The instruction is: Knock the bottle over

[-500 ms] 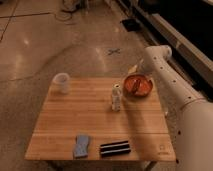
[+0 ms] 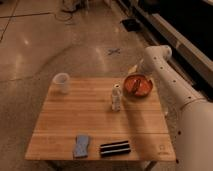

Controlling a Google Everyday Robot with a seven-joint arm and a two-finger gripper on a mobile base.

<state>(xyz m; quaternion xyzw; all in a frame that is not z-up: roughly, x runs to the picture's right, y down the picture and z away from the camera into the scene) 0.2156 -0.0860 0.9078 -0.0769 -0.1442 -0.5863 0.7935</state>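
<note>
Nothing had shifted since the earlier frame. The gripper (image 2: pixel 134 70) hung over the wooden table's (image 2: pixel 75 120) far right edge, just behind the orange bowl (image 2: pixel 137 86); whether it was clenched or released could not be told. The bottle (image 2: pixel 116 97) stood upright mid-table, left of the bowl, bare board around it.

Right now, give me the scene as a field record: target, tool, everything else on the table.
target: bottle, upright, mid-table, not yet knocked over
tool: tool, at the table's far right edge, just beyond the orange bowl, apart from the bottle
far left corner: white cup, upright
near edge: blue cloth, dark packet beside it
surface: wooden table
</note>
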